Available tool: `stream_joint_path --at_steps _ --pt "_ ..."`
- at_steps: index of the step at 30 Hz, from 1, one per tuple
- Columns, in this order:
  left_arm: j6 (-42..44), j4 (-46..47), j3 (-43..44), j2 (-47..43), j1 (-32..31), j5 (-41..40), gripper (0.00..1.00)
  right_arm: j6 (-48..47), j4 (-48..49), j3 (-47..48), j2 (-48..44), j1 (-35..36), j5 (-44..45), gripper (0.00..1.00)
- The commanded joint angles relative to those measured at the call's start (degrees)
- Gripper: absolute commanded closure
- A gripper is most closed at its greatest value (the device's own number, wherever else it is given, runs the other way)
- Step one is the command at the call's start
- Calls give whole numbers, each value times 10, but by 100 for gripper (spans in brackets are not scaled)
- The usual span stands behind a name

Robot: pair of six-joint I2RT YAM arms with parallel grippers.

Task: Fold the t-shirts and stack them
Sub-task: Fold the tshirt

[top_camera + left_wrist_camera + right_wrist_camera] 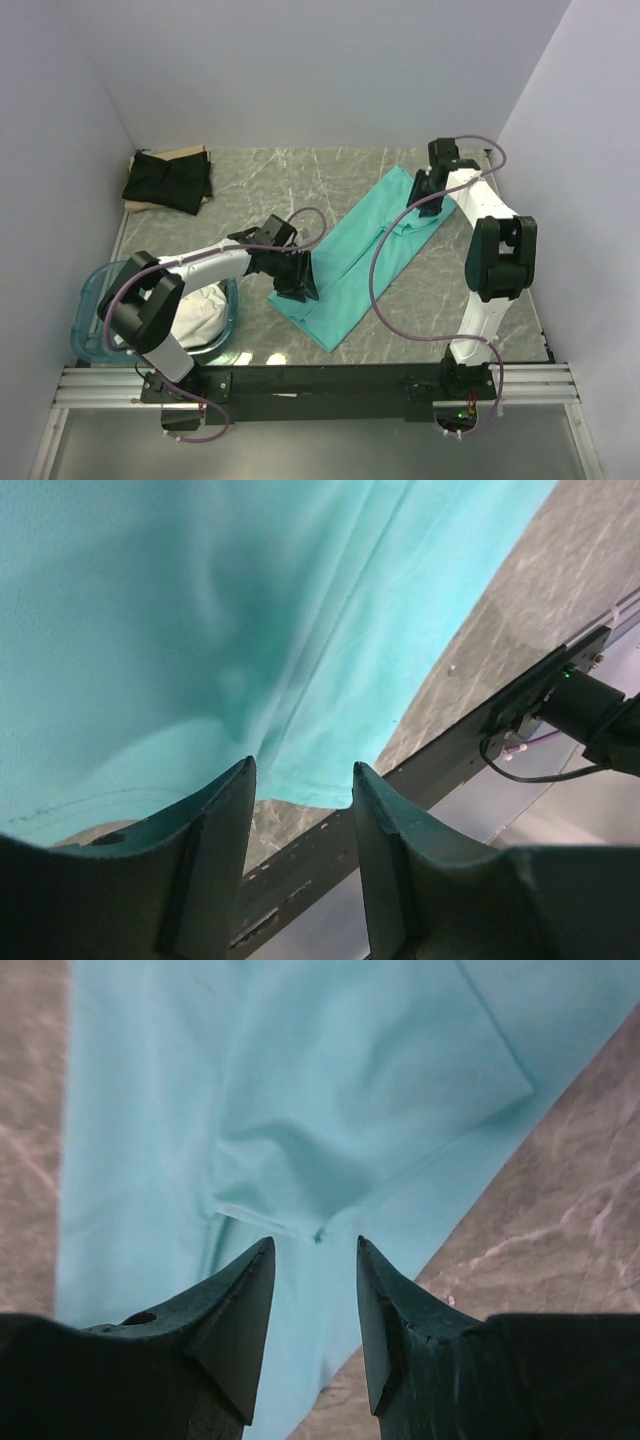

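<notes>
Hovering at opposite ends of the teal shirt [365,255]: left gripper [303,770] at the near hem, right gripper [315,1245] at the far end. Shirt folded lengthwise into a long strip, laid diagonally mid-table [300,180]. Fingers parted on both sides, with nothing pinched and a bare gap showing at each wrist.

Most likely to fail at the pinch:
- Closing on the top layer only would peel the strip open on lifting and undo the lengthwise fold.
- Closing just short of the hem on the left would catch nothing, since the edge sits right at the fingertips.
- Closing on the puckered ridge below the right fingers would gather a bunch and leave a lump.

Risky in the carry as well. Raising one end ahead of the other would skew the strip or drag it across the table. Pulling the ends apart too hard would slide the layers.

Worth watching the purple cable [372,265] looped over the cloth, which could snag.

Stacking comes later, onto the black shirt [168,180] at the far left corner, well apart. White shirts [200,310] waiting in the tub [90,300] by the left base. Swinging low there could knock it.
</notes>
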Motion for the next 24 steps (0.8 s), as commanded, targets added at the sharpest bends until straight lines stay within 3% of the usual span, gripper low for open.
stream_joint_path --at_steps 1,13,24 --pt "-8 36 -19 0 -4 -7 51 3 30 -36 -9 6 -7 54" --pt "1 44 -42 36 -27 -9 51 -1 -8 6 90 7 35 55" --pt "-1 50 -32 68 -82 33 51 2 -90 153 196 15 40 58"
